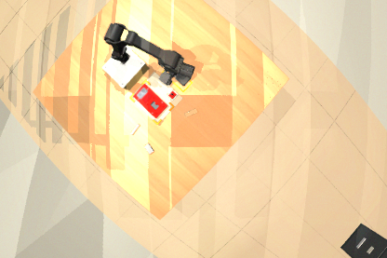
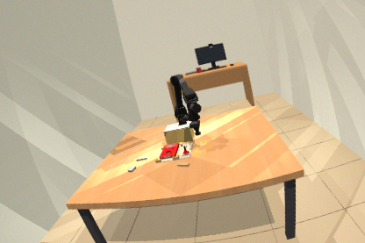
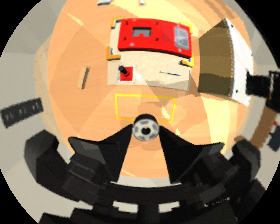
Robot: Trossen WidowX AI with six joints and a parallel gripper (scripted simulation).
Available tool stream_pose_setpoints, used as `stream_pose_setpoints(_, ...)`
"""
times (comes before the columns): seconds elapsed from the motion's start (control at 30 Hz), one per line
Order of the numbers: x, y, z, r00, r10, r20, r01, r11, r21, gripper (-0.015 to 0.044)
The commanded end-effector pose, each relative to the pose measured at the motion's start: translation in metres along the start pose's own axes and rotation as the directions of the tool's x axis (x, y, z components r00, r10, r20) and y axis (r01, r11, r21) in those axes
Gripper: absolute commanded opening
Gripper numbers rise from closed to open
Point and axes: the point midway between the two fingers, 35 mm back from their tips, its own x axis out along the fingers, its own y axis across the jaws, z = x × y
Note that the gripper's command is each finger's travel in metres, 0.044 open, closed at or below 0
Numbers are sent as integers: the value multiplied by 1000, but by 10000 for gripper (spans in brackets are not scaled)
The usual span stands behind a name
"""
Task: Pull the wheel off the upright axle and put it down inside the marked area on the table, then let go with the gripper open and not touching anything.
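Wheel (image 3: pixel 145 129) clamped in gripper (image 3: pixel 145 137); arm (image 1: pixel 149 51) bent over table (image 1: pixel 209 121)

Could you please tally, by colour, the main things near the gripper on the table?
Red: 1, the red plate
Yellow: 1, the marked area's outline
Grey: 1, the wheel in the gripper
Beige: 1, the box
Total: 4

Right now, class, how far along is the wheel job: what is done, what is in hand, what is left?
Done: the small grey-and-white wheel is off the upright axle. In hand: the black tool is shut on it near the yellow-outlined marked area. Left: set it down inside, open, pull clear.
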Motion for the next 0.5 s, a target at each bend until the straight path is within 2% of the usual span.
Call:
stream_pose_setpoints(0.0, 4, -3, -3, 1000, 1, -5, -1, 1000, 10, 0)
stream_pose_setpoints(0.3, 25, -2, -3, 1000, 1, -5, -1, 1000, 10, 0)
stream_pose_setpoints(0.47, 52, -1, -4, 1000, 1, -6, -1, 1000, 10, 0)
